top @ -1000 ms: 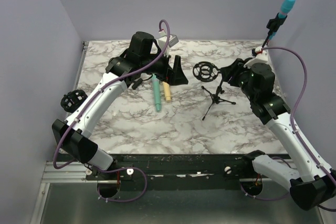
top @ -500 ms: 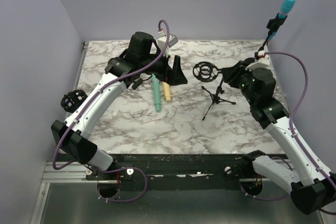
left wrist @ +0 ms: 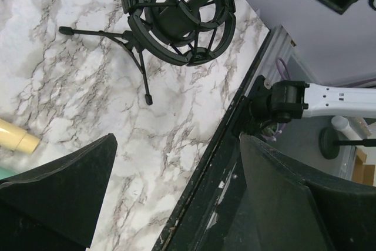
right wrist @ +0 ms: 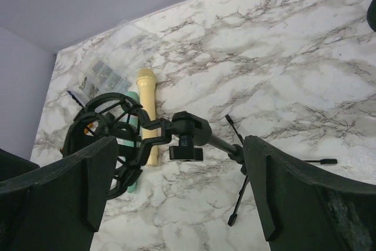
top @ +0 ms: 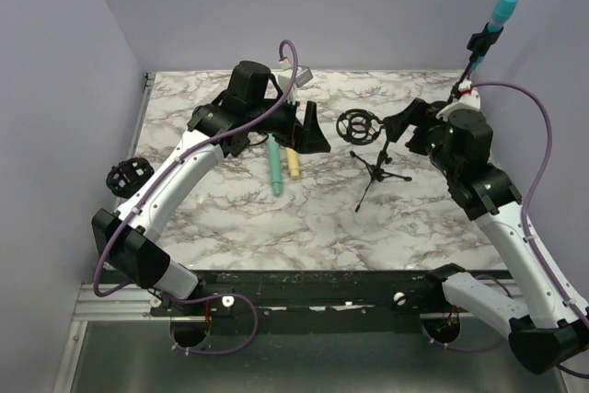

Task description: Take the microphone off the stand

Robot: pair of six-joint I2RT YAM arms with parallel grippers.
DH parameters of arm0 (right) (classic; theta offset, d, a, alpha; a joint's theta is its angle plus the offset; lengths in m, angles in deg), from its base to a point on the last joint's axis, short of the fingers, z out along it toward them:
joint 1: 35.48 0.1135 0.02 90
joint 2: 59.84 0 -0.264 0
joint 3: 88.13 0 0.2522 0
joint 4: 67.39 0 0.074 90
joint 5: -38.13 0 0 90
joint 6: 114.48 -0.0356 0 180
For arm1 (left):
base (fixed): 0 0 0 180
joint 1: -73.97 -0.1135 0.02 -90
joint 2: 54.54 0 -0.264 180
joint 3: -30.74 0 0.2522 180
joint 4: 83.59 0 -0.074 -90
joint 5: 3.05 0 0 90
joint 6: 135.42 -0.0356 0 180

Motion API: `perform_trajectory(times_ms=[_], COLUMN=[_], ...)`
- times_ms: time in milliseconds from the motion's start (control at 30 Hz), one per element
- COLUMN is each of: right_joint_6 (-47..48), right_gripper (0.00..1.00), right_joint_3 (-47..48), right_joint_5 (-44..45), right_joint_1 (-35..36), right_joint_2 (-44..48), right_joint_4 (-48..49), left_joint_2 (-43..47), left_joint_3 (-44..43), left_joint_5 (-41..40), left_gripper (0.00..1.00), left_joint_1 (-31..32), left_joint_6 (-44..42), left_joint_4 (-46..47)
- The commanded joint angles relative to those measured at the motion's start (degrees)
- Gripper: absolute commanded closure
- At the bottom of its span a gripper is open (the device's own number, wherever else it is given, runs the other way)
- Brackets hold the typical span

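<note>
Two microphones (top: 275, 170) lie near the stand (top: 379, 165); all well inside table (top: 276, 223) edges

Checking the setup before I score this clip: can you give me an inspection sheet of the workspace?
Surface: marble table.
Job's things: stand upright on its tripod, its shock mount looks empty; teal microphone and cream microphone lie side by side on the table.
Clutter: clear plastic bag at the back edge; spare shock mount beyond the left edge.
Grippers: left gripper open, by the microphones; right gripper open, facing the stand's arm.
Cables: purple cable looping over each arm.
Surroundings: lavender walls; teal-tipped object mounted by the right wall.
</note>
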Motion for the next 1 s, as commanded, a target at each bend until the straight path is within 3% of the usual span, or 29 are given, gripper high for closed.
perform_trajectory(times_ms=[0,233,333,467,600,733,967], right_joint_6=[0.7,0.9,1.0,0.7,-0.6,-4.5,-15.8], right_gripper=[0.03,0.00,0.01,0.03,0.06,0.12,0.26], right_joint_3=[6.1,4.7,1.3,-4.6,-12.5,-20.8,-34.1], right_joint_5=[1.6,14.4,12.4,-6.8,-30.1,-51.3,-64.6], right_joint_1=[0.3,-0.9,-6.0,-20.5,-30.3,-32.0,-32.2], right_joint_2=[0.8,1.8,1.1,-1.2,-3.6,-5.1,-9.1], right_joint_4=[-6.9,-11.7,-11.4,-7.9,-0.7,14.2,42.7], left_joint_2=[0.9,1.4,1.7,2.3,2.7,2.9,2.8], left_joint_3=[0.7,0.7,0.7,0.6,0.6,0.7,0.6], left_joint_5=[3.8,3.4,3.5,3.3,3.2,3.3,3.4], left_gripper=[0.11,0.11,0.11,0.11,0.11,0.11,0.11], left_joint_1=[0.2,0.2,0.2,0.2,0.3,0.4,0.5], left_joint_6=[2.0,1.8,1.9,1.6,1.4,1.4,1.3], left_joint_4=[3.1,2.9,3.0,2.7,2.6,2.5,2.5])
